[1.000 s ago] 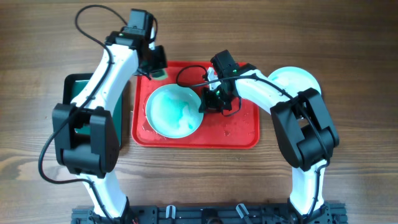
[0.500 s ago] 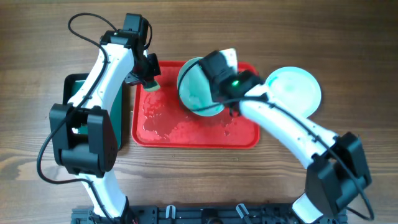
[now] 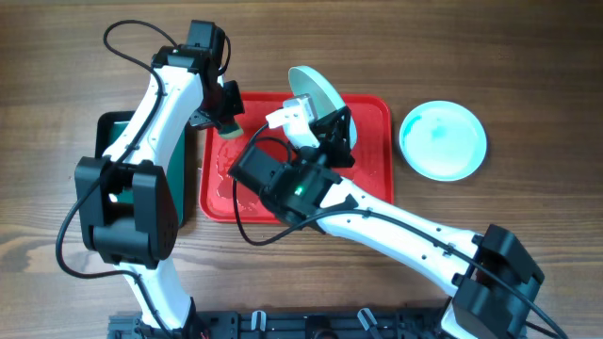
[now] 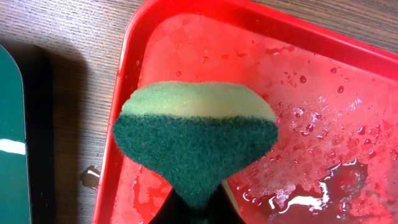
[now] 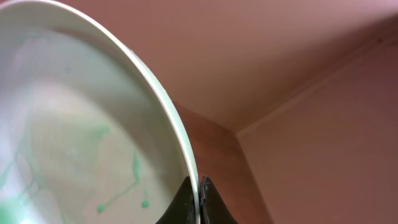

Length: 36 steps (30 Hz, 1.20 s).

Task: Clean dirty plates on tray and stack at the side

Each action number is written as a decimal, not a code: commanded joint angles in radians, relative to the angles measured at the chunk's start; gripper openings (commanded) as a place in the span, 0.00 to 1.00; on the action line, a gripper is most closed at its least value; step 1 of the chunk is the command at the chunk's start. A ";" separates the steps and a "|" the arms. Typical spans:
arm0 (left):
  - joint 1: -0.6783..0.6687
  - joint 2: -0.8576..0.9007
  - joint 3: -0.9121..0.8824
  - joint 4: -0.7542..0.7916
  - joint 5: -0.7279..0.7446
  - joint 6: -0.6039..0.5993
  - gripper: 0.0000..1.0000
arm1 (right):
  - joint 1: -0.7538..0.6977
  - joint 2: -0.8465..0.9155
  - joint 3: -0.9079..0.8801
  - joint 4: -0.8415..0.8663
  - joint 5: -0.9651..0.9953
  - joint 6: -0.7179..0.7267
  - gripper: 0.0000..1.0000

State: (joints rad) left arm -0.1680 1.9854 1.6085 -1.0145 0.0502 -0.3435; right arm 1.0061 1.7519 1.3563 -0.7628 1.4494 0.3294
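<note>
My right gripper (image 3: 326, 115) is shut on the rim of a pale plate (image 3: 315, 88) and holds it tipped on edge above the far side of the red tray (image 3: 372, 202). In the right wrist view the fingers (image 5: 199, 190) pinch the rim of this plate (image 5: 74, 124), which carries teal-green smears. My left gripper (image 3: 226, 121) is shut on a yellow-and-green sponge (image 4: 196, 134) over the wet far-left corner of the tray (image 4: 348, 81). A pale aqua plate (image 3: 443, 141) lies on the table right of the tray. I cannot see a third plate on its own.
A dark green black-rimmed tray (image 3: 115, 141) lies left of the red tray, partly under the left arm; its edge shows in the left wrist view (image 4: 9, 124). The right arm reaches across the tray's front. Water pools on the tray floor (image 3: 226, 179).
The right gripper has lifted the plate off the tray floor and tipped it on edge toward the far side. The right arm has swung across the front. The left gripper shifted slightly toward the near side with the sponge.
</note>
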 commanded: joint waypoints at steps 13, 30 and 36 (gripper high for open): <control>0.002 -0.003 0.012 -0.001 0.009 -0.013 0.04 | 0.012 -0.028 0.003 -0.189 -0.546 -0.315 0.04; -0.053 -0.003 0.012 -0.015 0.125 -0.013 0.04 | -0.406 -0.005 -0.003 -0.062 -1.121 0.127 0.04; -0.183 0.008 0.007 0.024 0.124 -0.087 0.04 | -0.406 -0.005 -0.006 -0.065 -1.066 0.145 0.04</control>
State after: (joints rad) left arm -0.2871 1.9854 1.6085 -1.0260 0.1551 -0.3798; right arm 0.5976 1.7485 1.3563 -0.8295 0.3672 0.4496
